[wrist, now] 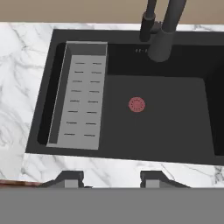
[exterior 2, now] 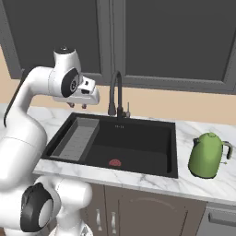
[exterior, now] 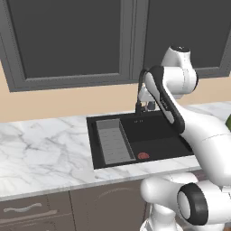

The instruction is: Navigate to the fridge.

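Observation:
The fridge is out of view. My gripper (exterior 2: 78,105) hangs above the left part of a black sink (exterior 2: 168,138), with the arm folded over the counter. In the hand view the gripper (wrist: 111,178) is open: its two dark fingertips (wrist: 72,177) stand well apart with nothing between them, over the sink's near rim.
The sink (exterior: 92,143) is set in a white marble counter (exterior: 40,153) and holds a grey drainer tray (wrist: 81,100) and a red drain (wrist: 137,104). A black faucet (exterior 2: 115,92) rises behind it. A green kettle (exterior 2: 207,156) stands at the right. Dark wall cabinets (exterior: 67,36) hang above.

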Controlling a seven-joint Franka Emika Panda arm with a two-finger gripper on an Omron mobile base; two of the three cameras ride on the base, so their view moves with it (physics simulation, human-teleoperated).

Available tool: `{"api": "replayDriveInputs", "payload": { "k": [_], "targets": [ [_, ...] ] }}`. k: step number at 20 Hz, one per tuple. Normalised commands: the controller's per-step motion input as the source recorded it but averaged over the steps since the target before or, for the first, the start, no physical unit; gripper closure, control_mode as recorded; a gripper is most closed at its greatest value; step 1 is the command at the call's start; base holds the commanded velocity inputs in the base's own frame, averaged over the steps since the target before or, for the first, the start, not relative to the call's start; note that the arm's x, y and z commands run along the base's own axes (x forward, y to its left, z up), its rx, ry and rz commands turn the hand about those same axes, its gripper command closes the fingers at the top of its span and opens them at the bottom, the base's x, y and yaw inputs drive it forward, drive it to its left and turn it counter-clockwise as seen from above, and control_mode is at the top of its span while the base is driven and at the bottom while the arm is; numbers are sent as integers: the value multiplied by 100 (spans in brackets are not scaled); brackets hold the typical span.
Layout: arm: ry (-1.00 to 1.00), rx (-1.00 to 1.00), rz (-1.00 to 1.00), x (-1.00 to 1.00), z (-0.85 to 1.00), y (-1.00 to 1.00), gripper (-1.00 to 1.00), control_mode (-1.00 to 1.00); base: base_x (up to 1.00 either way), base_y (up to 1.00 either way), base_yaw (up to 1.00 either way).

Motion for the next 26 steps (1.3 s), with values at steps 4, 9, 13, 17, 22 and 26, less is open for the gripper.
{"api": "replayDriveInputs", "payload": {
  "k": [4, 9, 13, 17, 22, 26],
  "targets": [
    [-5, 0, 0, -43, 0, 0, -100, -100, 0, 0, 0],
    [-42, -10, 0, -100, 5, 0, -100, -100, 0, 0, 0],
    [-70, -17, 0, -100, 0, -2, -100, -100, 0, 0, 0],
    [-39, -4, -4, -55, -6, -13, -100, 100, -3, 0, 0],
    [0, 0, 0, 0, 0, 0, -100, 100, -38, 0, -1],
    [0, 0, 0, 0, 0, 0, -100, 100, -100, 5, 0]
  ]
}}
